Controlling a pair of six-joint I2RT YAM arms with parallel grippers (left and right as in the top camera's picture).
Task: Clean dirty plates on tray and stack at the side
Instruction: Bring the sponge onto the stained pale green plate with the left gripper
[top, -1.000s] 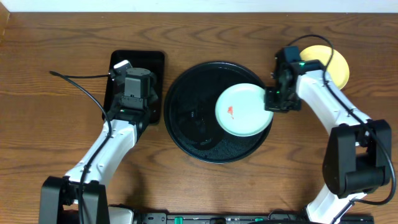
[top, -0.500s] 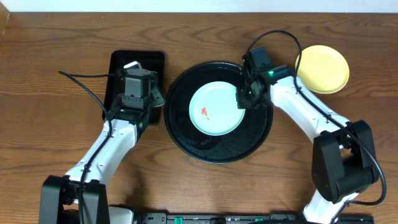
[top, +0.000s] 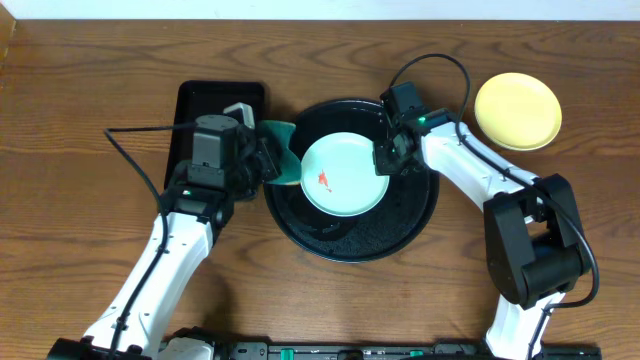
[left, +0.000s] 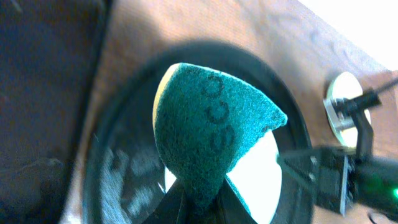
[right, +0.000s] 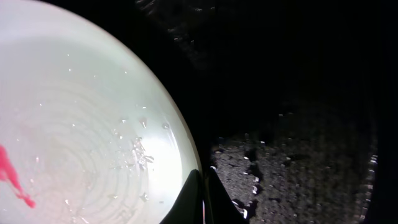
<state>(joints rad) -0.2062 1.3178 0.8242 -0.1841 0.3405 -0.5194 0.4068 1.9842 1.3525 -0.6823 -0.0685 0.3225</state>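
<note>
Brown wood-grain tabletop (top: 80, 80) fills the overhead view. On the round black tray (top: 350, 238) a mint-green plate (top: 345, 175) is seen with its red smear (top: 324, 180) unwiped. Its 3 o'clock rim is pinched by the closed right gripper (top: 385, 160). At its 9 o'clock a green scouring pad (top: 283, 155) is clamped in the left gripper (top: 268, 160).

From the left wrist, the pad (left: 211, 134) is shown hanging over the plate (left: 261, 180).

From the right wrist, water beads are visible on the plate (right: 81, 137). That wet rim could be lost from the thin pinch once scrubbing pressure is applied.
</note>
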